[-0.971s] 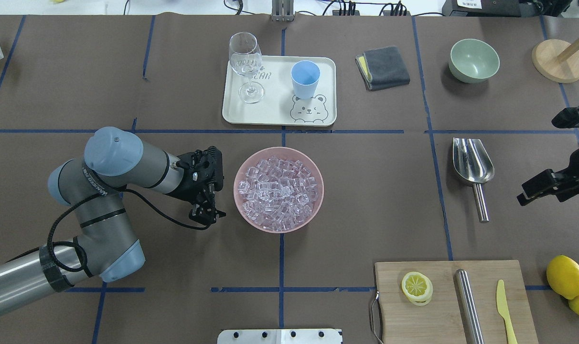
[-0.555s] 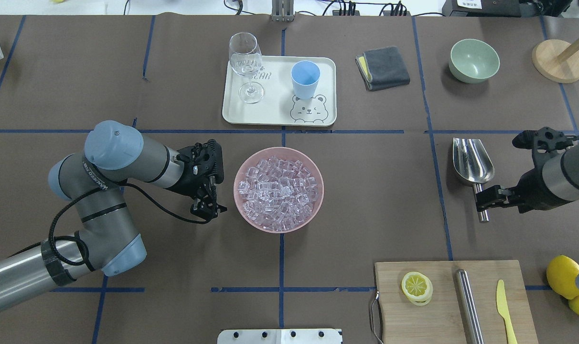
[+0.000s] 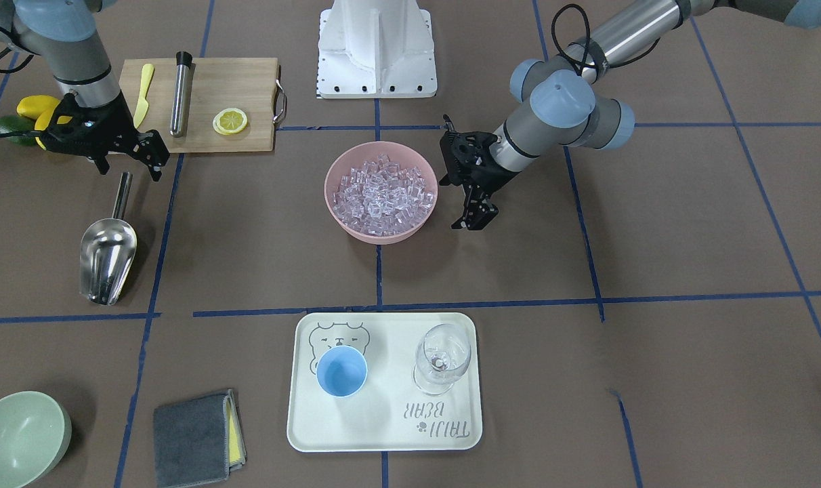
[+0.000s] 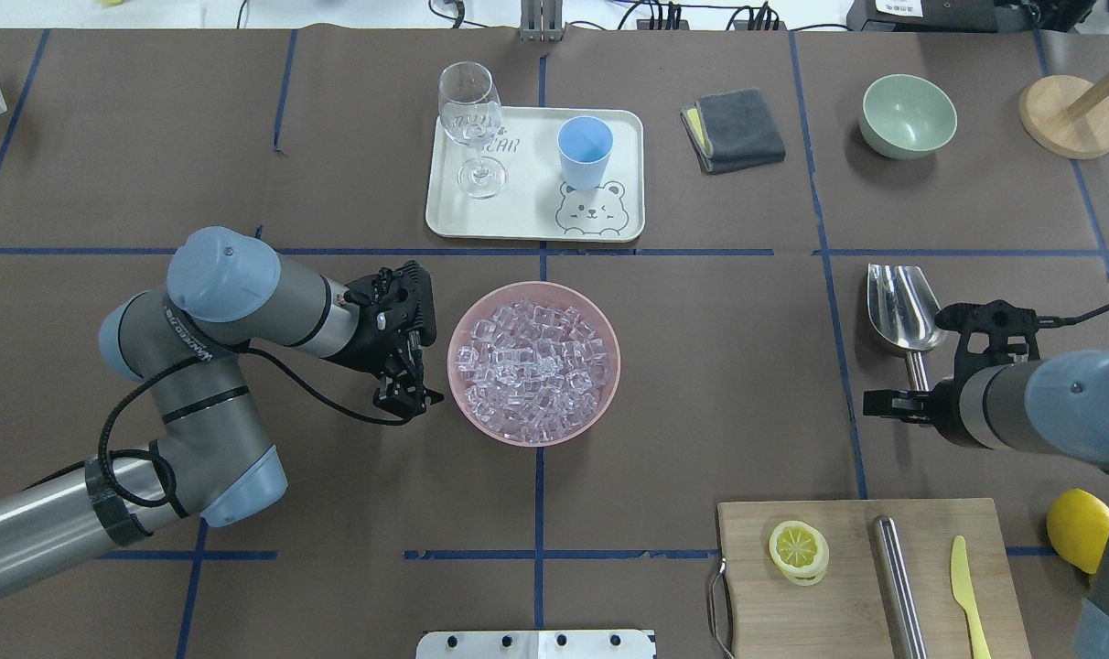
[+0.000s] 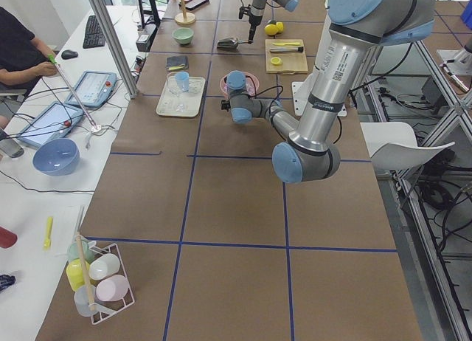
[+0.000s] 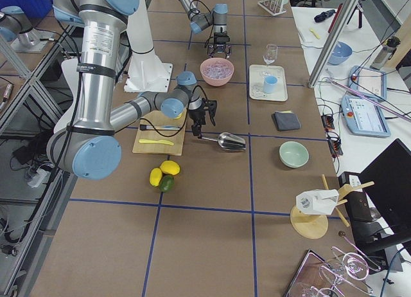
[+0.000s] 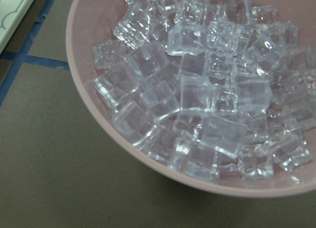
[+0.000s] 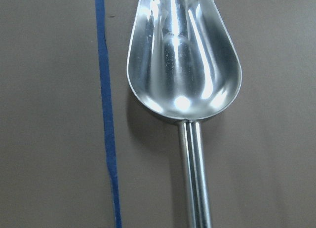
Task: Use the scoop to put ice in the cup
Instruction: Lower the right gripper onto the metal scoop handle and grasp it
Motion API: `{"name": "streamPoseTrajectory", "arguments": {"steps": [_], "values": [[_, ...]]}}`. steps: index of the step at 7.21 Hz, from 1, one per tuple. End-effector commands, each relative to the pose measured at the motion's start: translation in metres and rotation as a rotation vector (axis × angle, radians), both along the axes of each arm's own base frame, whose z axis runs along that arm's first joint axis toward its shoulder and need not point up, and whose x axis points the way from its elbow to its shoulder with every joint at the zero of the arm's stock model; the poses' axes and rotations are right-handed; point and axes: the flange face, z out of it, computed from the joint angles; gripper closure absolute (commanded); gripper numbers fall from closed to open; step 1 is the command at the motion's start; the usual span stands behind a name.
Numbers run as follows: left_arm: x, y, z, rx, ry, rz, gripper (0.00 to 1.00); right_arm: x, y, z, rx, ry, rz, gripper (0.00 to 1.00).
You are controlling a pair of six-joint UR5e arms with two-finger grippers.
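The ice (image 4: 533, 361) fills a pink bowl (image 4: 617, 366) at the table's middle, and it fills the left wrist view (image 7: 197, 99). The light-blue cup (image 4: 585, 151) stands upright and empty on a white tray (image 4: 527, 215) behind the bowl. The steel scoop (image 4: 902, 307) lies flat at the right, trough away from the robot; it also shows in the right wrist view (image 8: 182, 65). My right gripper (image 3: 129, 163) is open and hangs over the scoop's handle end, not touching it. My left gripper (image 4: 408, 394) is open and empty, just left of the bowl.
A wine glass (image 4: 470, 119) shares the tray. A grey cloth (image 4: 733, 128), a green bowl (image 4: 908, 114) and a wooden stand (image 4: 1070, 114) sit at the back right. A cutting board (image 4: 847, 586) with a steel cylinder (image 4: 898, 586) and lemons (image 4: 1079, 531) lies near the right arm.
My right arm has swung in from the right edge and brought its open gripper over the scoop's handle. My left gripper has edged slightly toward the bowl.
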Motion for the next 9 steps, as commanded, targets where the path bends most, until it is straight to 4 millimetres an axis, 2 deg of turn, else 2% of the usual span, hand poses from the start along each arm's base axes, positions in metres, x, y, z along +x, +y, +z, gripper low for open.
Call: {"name": "streamPoseTrajectory", "arguments": {"steps": [1, 2, 5, 6, 7, 9], "values": [[0.0, -0.001, -0.001, 0.0, 0.001, -0.002, 0.0, 0.03, 0.025, 0.031, 0.059, -0.043, 0.025, 0.04], [0.001, 0.0, -0.002, 0.0, 0.003, 0.0, 0.0, 0.025, 0.021, 0.039, 0.085, -0.024, 0.054, 0.05], [0.001, 0.0, -0.005, 0.003, 0.007, 0.0, 0.0, -0.007, 0.006, 0.032, 0.107, -0.049, 0.062, 0.07], [0.0, 0.0, -0.005, 0.005, 0.008, 0.001, 0.0, -0.007, 0.005, 0.034, 0.11, -0.042, 0.056, 0.14], [0.0, 0.0, -0.004, 0.004, 0.007, 0.001, 0.0, -0.007, 0.005, 0.037, 0.108, -0.038, 0.051, 0.36], [0.0, 0.0, -0.005, 0.005, 0.008, 0.001, 0.0, -0.003, 0.005, 0.033, 0.117, -0.042, 0.054, 0.93]]}}
